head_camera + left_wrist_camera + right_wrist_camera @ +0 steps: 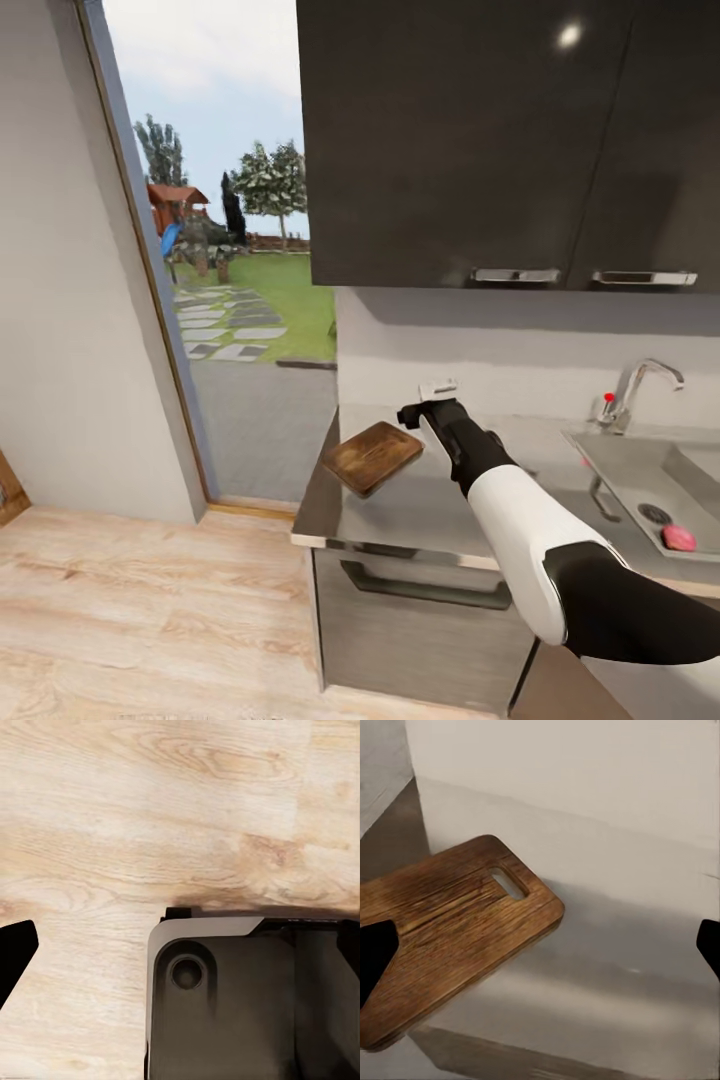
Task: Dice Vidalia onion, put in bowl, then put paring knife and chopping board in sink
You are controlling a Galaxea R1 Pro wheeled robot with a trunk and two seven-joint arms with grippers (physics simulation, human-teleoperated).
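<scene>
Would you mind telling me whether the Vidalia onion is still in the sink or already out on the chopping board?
In the sink: the Vidalia onion lies beside the drain, while the chopping board is bare.

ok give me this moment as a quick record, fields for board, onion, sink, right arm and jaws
board: chopping board flat on the countertop, near its left end, nothing on it
onion: Vidalia onion lying in the sink, beside the drain
right arm: stretched over the countertop, right gripper just past the board's far corner
right jaws: open, holding nothing
left jaws: open, holding nothing
</scene>
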